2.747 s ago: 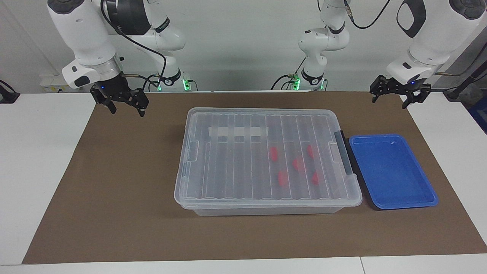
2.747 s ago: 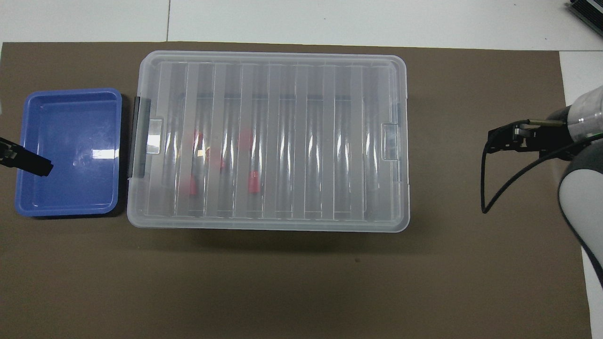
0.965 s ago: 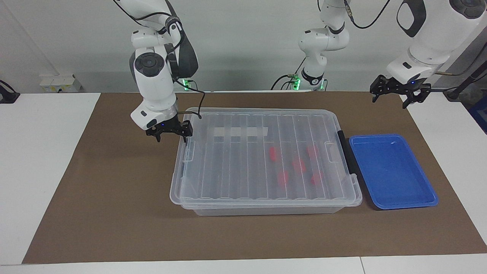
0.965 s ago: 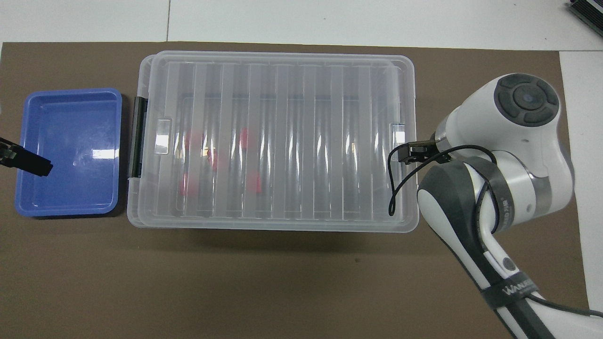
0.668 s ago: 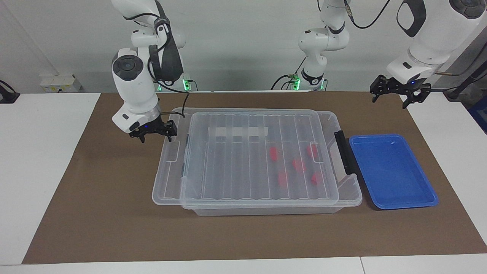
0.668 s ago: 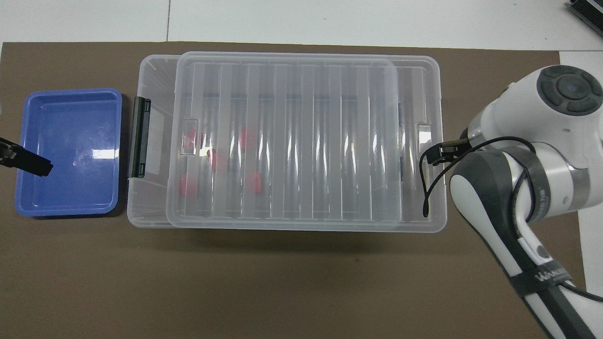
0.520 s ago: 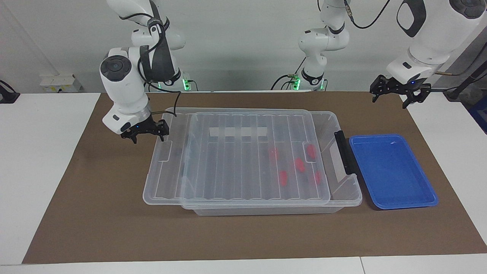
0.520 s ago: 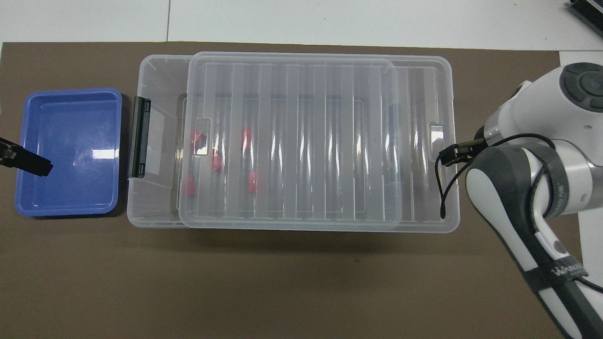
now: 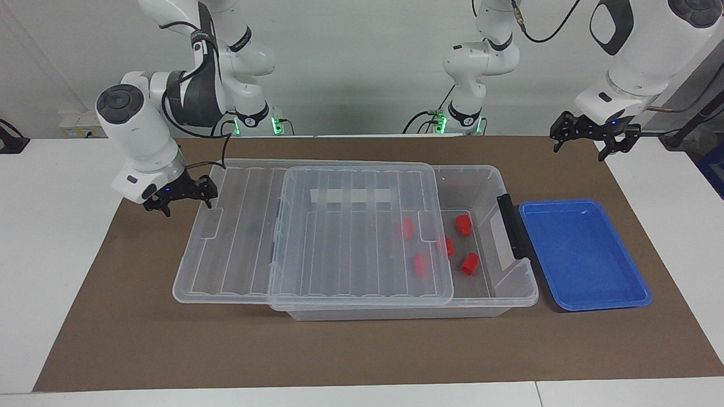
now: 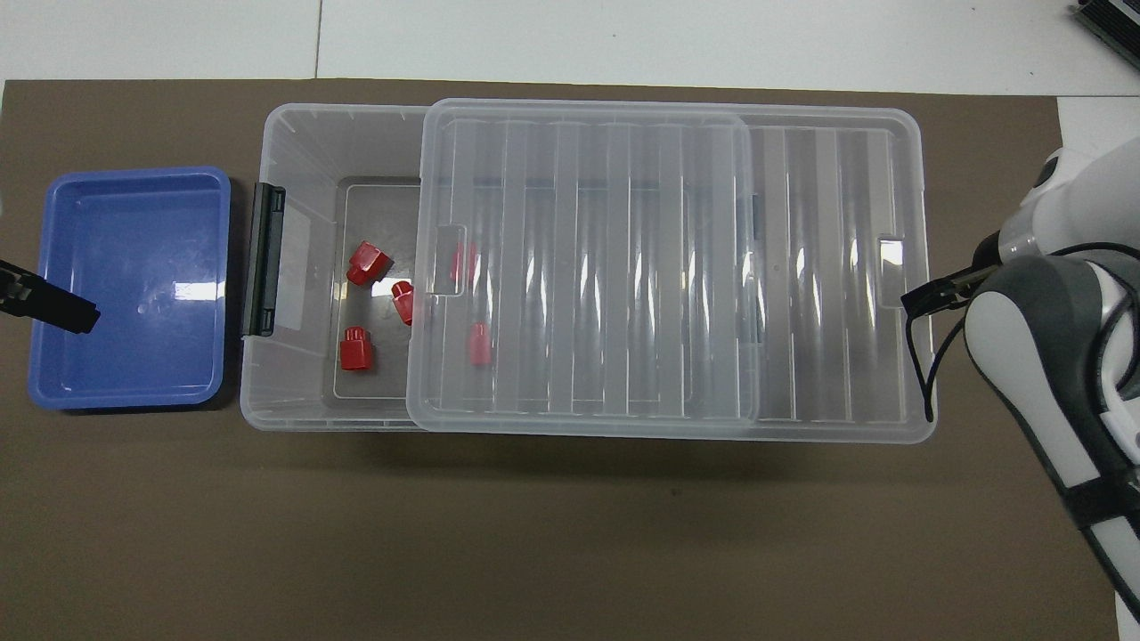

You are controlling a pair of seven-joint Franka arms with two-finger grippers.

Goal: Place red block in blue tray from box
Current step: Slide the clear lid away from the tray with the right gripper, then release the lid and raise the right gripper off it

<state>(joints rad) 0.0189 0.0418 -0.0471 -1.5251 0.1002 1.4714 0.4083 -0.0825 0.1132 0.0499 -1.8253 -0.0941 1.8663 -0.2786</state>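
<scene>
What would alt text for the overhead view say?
A clear lid sits slid partway off the box toward the right arm's end, baring three of the five red blocks. The blue tray lies beside the box's open end, holding no blocks.

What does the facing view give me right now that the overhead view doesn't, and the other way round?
Only the facing view shows the right hand whole, at the end of the lid that overhangs the box, and the left hand whole, over the mat's edge. Only the overhead view looks straight down on three uncovered red blocks. Both show the lid slid toward the right arm's end, two more blocks under it, and the blue tray with nothing in it.
</scene>
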